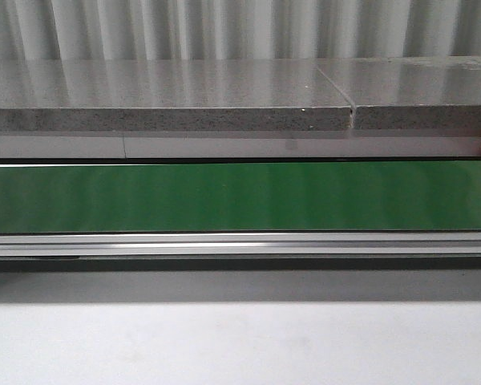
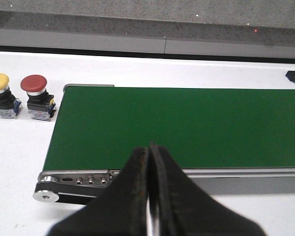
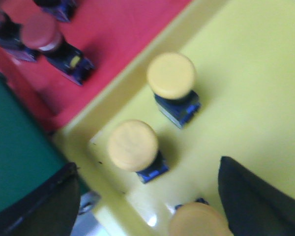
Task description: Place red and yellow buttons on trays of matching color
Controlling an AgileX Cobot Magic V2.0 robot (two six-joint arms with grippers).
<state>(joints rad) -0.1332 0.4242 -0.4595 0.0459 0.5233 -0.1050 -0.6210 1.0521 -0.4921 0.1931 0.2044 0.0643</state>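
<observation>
In the left wrist view a yellow button [image 2: 0, 89] and a red button [image 2: 34, 90] stand side by side on the white table, off the end of the green belt [image 2: 177, 128]. My left gripper [image 2: 149, 148] is shut and empty over the belt's near edge, apart from both. In the right wrist view my right gripper [image 3: 147, 166] hangs open over the yellow tray [image 3: 255, 98], which holds three yellow buttons [image 3: 171, 76] [image 3: 132, 145] [image 3: 199, 221]. The last lies low between the fingers, ungripped. The red tray [image 3: 123, 29] beside it holds red buttons [image 3: 39, 32].
The front view shows only the long green belt [image 1: 240, 196], its metal rail [image 1: 240, 243] and a grey stone ledge [image 1: 168, 100] behind; no gripper is there. A black cable end [image 2: 293, 76] lies on the table beyond the belt.
</observation>
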